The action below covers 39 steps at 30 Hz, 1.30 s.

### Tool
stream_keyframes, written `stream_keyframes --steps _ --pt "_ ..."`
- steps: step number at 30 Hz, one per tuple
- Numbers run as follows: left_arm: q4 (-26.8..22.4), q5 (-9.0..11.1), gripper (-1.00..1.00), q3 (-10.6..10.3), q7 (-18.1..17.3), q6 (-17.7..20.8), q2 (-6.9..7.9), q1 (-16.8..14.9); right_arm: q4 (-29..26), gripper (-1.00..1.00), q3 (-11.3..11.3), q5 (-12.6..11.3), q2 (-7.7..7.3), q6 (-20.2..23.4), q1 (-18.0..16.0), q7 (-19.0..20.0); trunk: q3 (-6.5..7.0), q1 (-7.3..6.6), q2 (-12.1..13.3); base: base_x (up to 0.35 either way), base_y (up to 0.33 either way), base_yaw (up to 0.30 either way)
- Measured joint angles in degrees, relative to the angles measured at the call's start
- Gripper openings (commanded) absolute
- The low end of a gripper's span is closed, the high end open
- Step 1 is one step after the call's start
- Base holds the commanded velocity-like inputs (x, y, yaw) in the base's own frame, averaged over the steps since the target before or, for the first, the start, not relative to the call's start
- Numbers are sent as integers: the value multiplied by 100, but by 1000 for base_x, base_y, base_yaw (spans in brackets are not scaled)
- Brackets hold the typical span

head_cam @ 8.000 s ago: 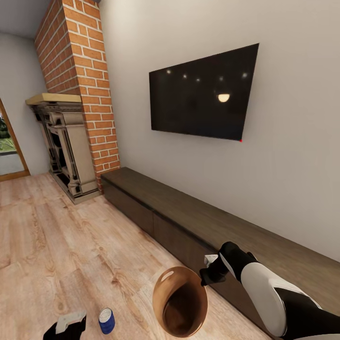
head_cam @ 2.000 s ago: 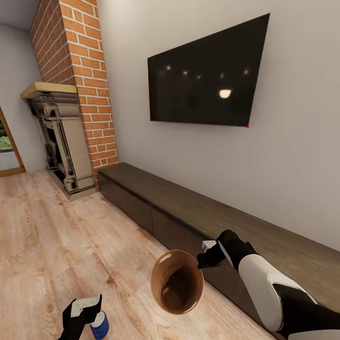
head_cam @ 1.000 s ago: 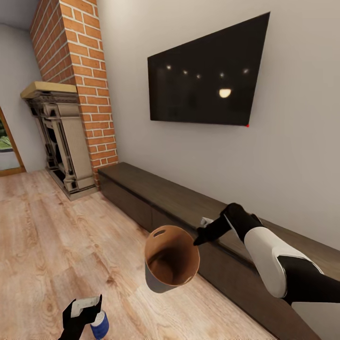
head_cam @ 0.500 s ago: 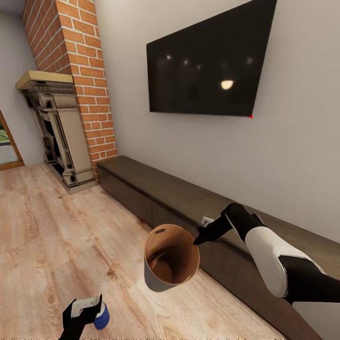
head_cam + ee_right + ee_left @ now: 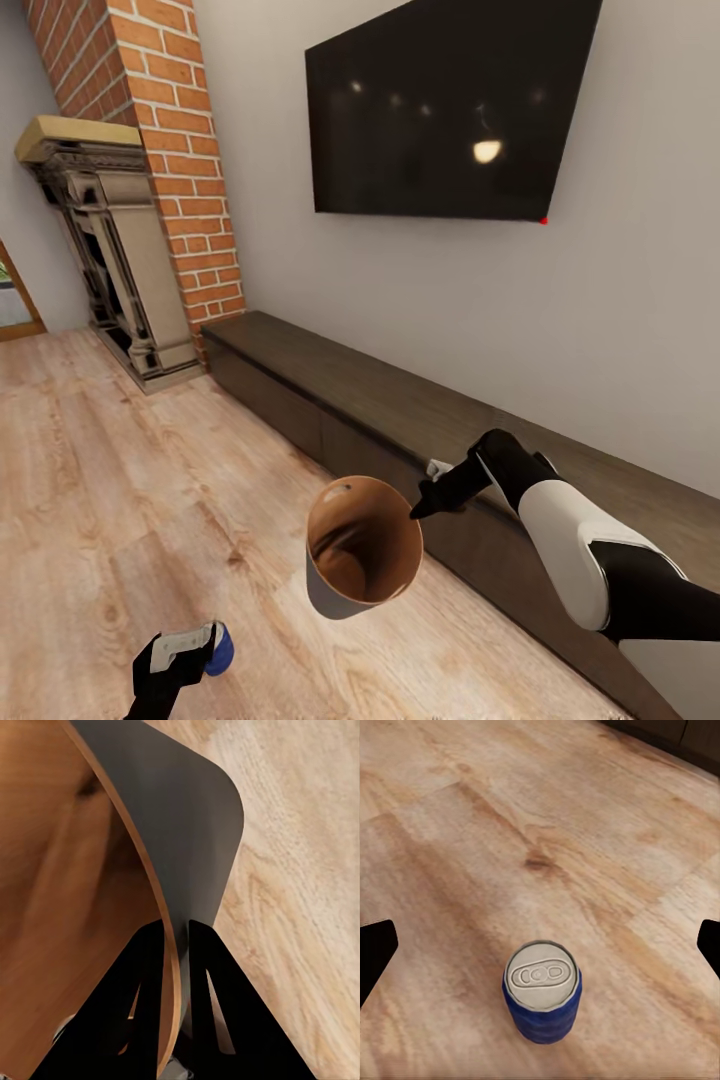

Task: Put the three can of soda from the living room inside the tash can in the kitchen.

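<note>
In the living room, the dark blue can of soda (image 5: 542, 994) stands upright on the wood floor. My left gripper (image 5: 541, 945) is open, its fingers spread wide to either side of the can without touching it. From the head, the can (image 5: 221, 648) peeks out beside the left gripper (image 5: 183, 652) at the bottom edge. My right gripper (image 5: 416, 509) is shut on the rim of the trash can (image 5: 362, 545), held off the floor with its brown inside facing me. Close up, the fingers (image 5: 214, 1005) pinch the bin's wall (image 5: 172, 810). The two orange cans and the kitchen are out of view.
A long low dark wood cabinet (image 5: 400, 420) runs along the wall under the black TV (image 5: 450, 110), right behind my right arm. The brick fireplace (image 5: 120, 260) stands at the far left. Bare wood floor (image 5: 120, 470) stretches out to the left.
My left gripper dropped to the blue can. My right arm lifted the bin and turned its mouth more upward. The head view has also shifted, so the TV and fireplace sit higher.
</note>
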Motion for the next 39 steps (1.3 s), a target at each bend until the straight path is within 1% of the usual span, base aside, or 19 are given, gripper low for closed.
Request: stream_keyframes --steps 1,9,19,24,26,30,35,39 --pt "0 2 100 -2 0 0 0 0 0 -100 -3 -10 1 5 0 -2 -22 3 -1 0 0 0" --pt "-3 2 100 -2 0 11 1 0 -11 -100 4 -11 8 8 6 -6 -23 2 -2 20 0 0" --pt "-16 13 100 3 -1 17 3 0 -18 -100 8 -2 42 3 15 -20 -23 2 -2 259 0 0" --pt "-27 16 100 3 0 13 6 0 -18 -100 5 -7 52 6 16 -34 -23 2 -2 118 0 0" --pt "-17 16 100 3 0 16 7 0 -17 -100 -3 -24 54 18 17 -38 -66 8 -4 28 0 0" --pt "-11 16 100 3 0 17 9 1 -17 -100 20 26 57 -10 18 -51 -155 18 -9 10 0 0" --pt "-3 9 100 3 0 17 9 0 -18 -100 12 -9 69 9 17 -56 -266 31 -16 2 0 0" --pt "-1 9 100 3 0 18 9 1 -22 -100 63 15 76 0 17 -62 -354 41 -21 0 0 0"
